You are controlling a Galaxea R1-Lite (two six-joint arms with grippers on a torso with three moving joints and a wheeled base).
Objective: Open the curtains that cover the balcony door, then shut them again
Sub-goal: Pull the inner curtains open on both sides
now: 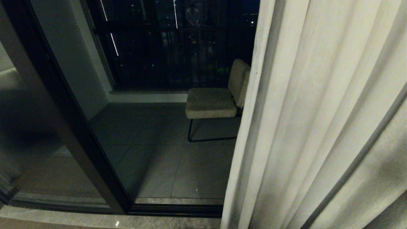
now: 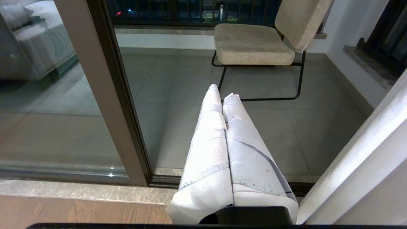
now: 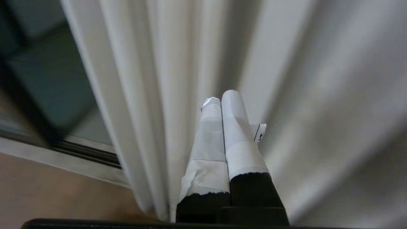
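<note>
Both grippers shut tight, holding nothing: right gripper [image 3: 221,95] points into soft folded curtains [image 3: 318,95] (cream cloth); left gripper [image 2: 222,92] faces balcony door [image 2: 101,95].

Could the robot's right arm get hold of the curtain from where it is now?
Probably yes. The right gripper points straight into the folds of the curtains, and nothing shows between them. But its fingers are shut, so it would need to open first.

So the curtains [image 1: 318,121] hang on the right, near the camera, and the balcony door [image 1: 63,127] sits to their left. Through the glass there's a chair [image 1: 213,101] further back — railing [image 1: 178,47] behind it, at the far end.
</note>
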